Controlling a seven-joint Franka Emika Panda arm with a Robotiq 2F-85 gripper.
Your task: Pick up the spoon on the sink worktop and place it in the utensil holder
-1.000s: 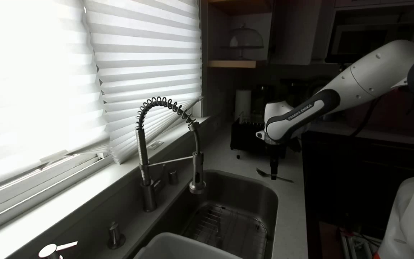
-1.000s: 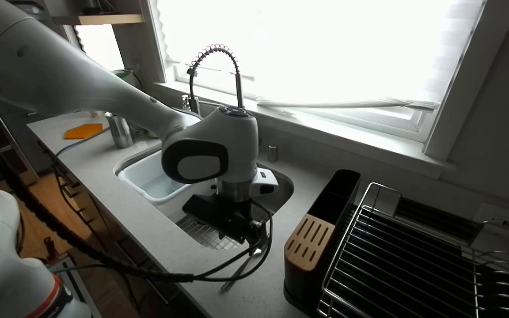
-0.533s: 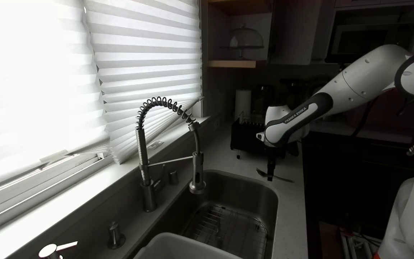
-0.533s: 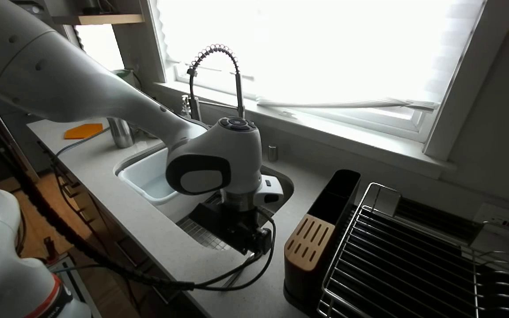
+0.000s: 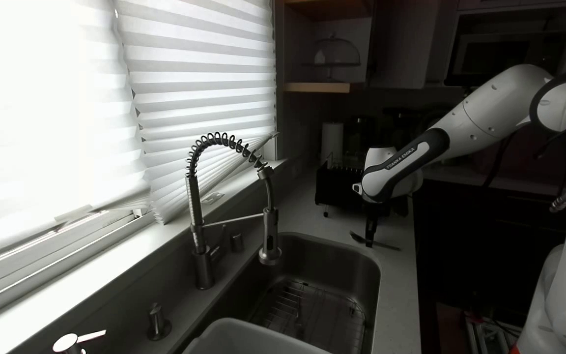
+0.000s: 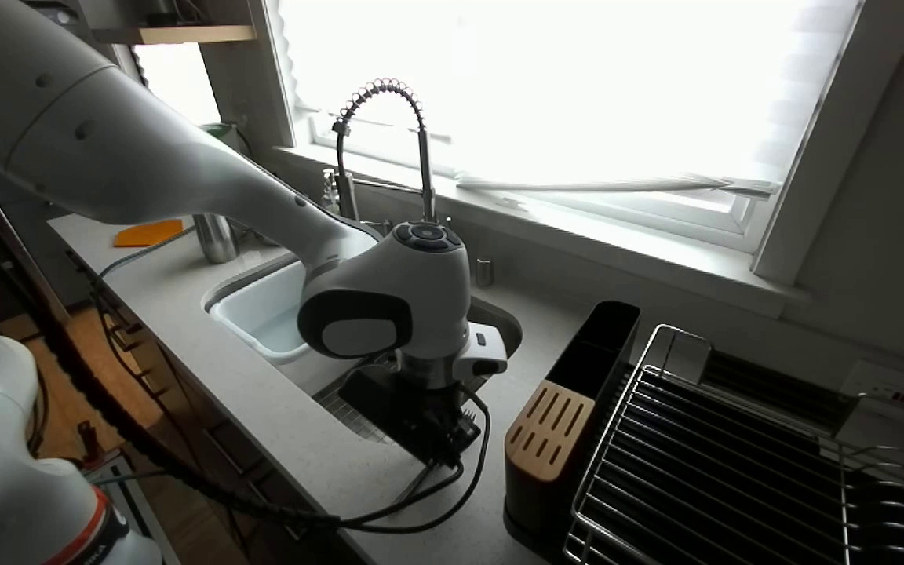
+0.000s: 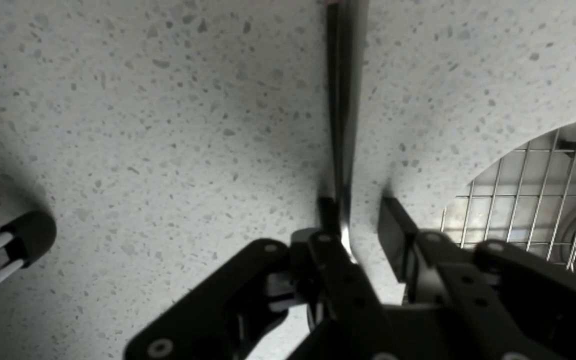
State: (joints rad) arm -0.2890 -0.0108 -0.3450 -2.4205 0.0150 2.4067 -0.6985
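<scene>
Spoon (image 7: 344, 100) lies flat on the sink worktop (image 7: 168, 125), on the strip between the basin (image 5: 332, 260) and the dish rack (image 6: 734, 447) — not lifted. Gripper (image 7: 359, 215) points down over it, fingers (image 7: 393, 235) parted by a modest gap, one each side of the spoon, nothing gripped as far as the wrist view shows. Spoon sits much closer to the finger farther from the basin; light is poor there, so can't tell if it touches that finger or if the tips touch the worktop.

Why set like this: spoon's length runs through the gap, so closing should pinch it across its narrow width. Grasp point looks nearer the bowl end than the handle tip, which may leave the handle free to go in first. Utensil holder (image 6: 534, 502) stands beside the rack, near the spoon — carry should be short. Its slotted wood insert (image 6: 550, 430) looks meant for knives; the dark compartment (image 6: 589, 361) behind it seems likelier for a spoon.

Text: FRANKA EMIKA reads clearly on the arm (image 5: 401, 158). Lettering on the robot base (image 6: 28, 502) is cut off at the frame edge. No other brand legible.
</scene>
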